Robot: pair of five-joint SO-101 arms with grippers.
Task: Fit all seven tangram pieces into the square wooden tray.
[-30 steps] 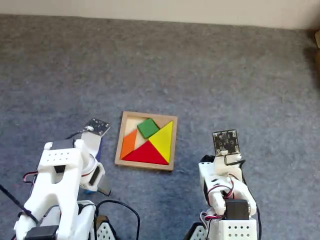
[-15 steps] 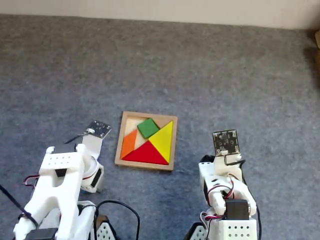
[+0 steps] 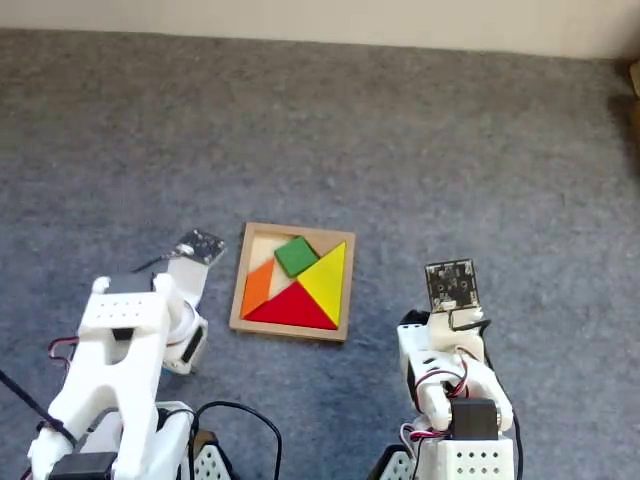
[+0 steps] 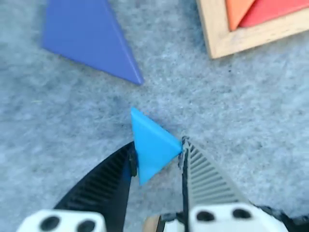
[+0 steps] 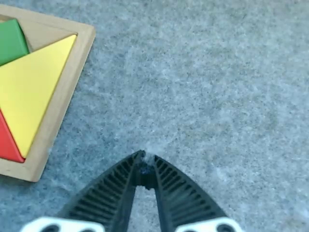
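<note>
Dark blue triangle (image 4: pixel 87 38) just beyond left tool (image 4: pixel 158 143), beside tray (image 4: pixel 212 29).

I have the tray (image 3: pixel 296 230) on the surface (image 3: pixel 450 150). Left of it, the small triangle (image 4: pixel 153 145) sits pinched in my left end effector (image 4: pixel 158 144), with a larger triangle (image 4: pixel 87 36) just beyond, near the tray.

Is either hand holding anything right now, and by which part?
The left hand holds the small light blue triangle, pinched between its long edge and the corner opposite, one corner pointing out ahead. The right hand is shut on nothing.
</note>
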